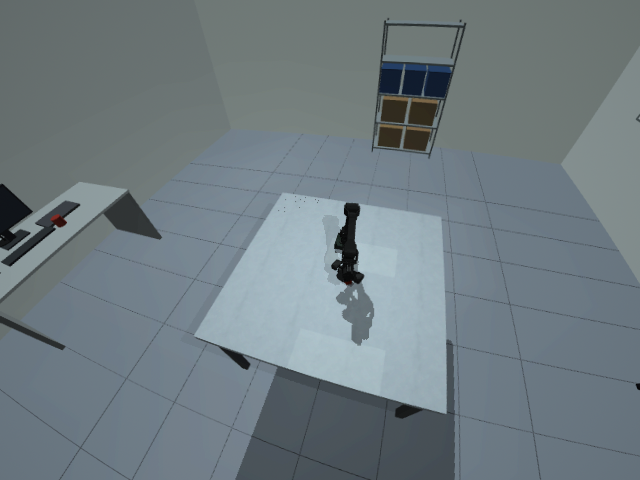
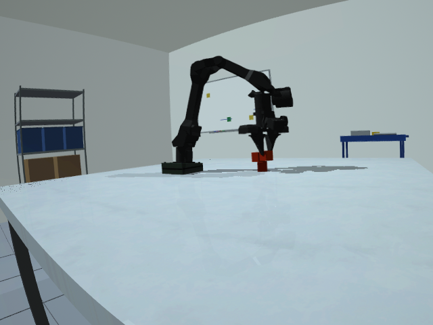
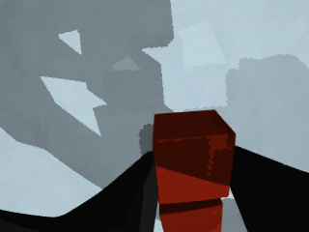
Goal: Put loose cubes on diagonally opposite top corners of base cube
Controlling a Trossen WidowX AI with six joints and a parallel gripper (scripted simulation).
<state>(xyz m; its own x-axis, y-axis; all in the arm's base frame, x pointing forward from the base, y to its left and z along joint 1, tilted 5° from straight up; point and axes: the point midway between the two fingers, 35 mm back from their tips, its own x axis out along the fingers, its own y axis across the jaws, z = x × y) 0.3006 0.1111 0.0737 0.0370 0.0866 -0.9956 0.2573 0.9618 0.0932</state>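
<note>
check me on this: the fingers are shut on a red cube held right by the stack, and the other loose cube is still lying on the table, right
Not quite. The fingers are shut on a red cube at the stack, but the other loose cube is not on the table: the exterior view shows it already resting on the base cube.

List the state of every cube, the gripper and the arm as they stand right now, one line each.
Base cube: standing on the table, upright.
First loose cube: resting on top of the base cube, at its left corner in the exterior view.
Second loose cube: held between the fingers, down at the level of the first cube, beside it.
Gripper: shut on the second cube, pointing down.
Arm: arched over the stack.
</note>
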